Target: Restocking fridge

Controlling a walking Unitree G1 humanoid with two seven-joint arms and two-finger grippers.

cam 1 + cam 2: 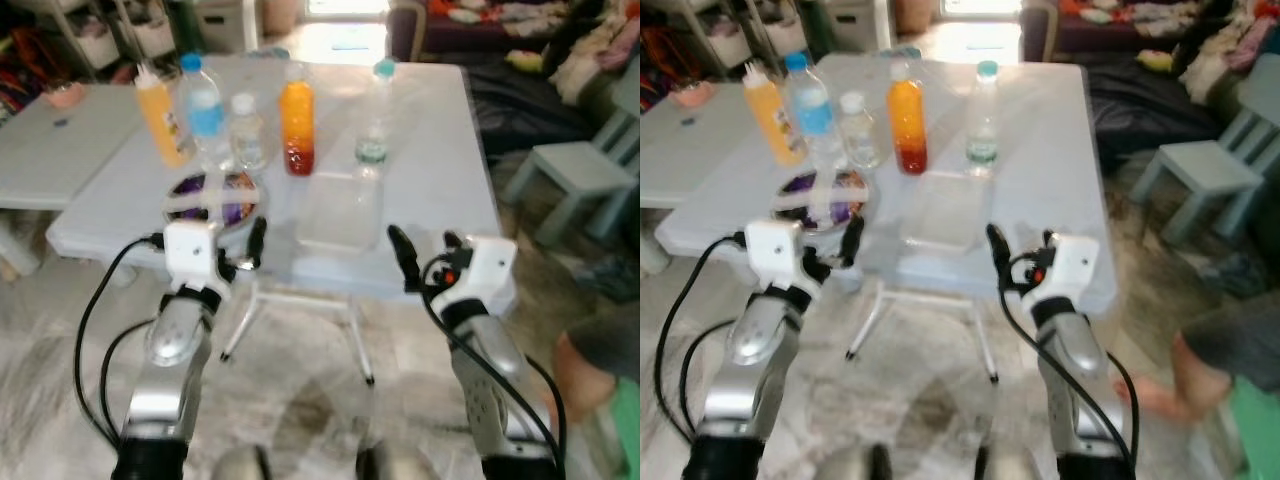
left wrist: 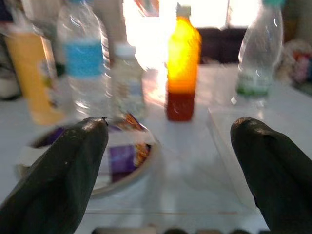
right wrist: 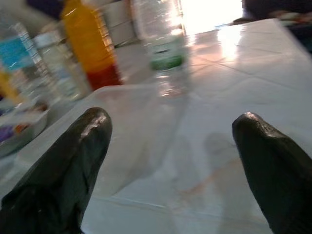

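Beyond both open tools (image 1: 425,243): bottles (image 1: 298,130) on table (image 1: 440,180).

White folding table (image 1: 440,170) on marbled tile floor (image 1: 300,400); pale blue chair (image 1: 575,175) right; bright daylight behind

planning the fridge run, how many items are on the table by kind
Bottles: 5 (yellow bottle, blue-label water bottle, small clear bottle, orange-and-red juice bottle, green-label clear bottle)
Bowls: 1 (taped bowl)
Clear containers: 1 (clear container)
Total: 7
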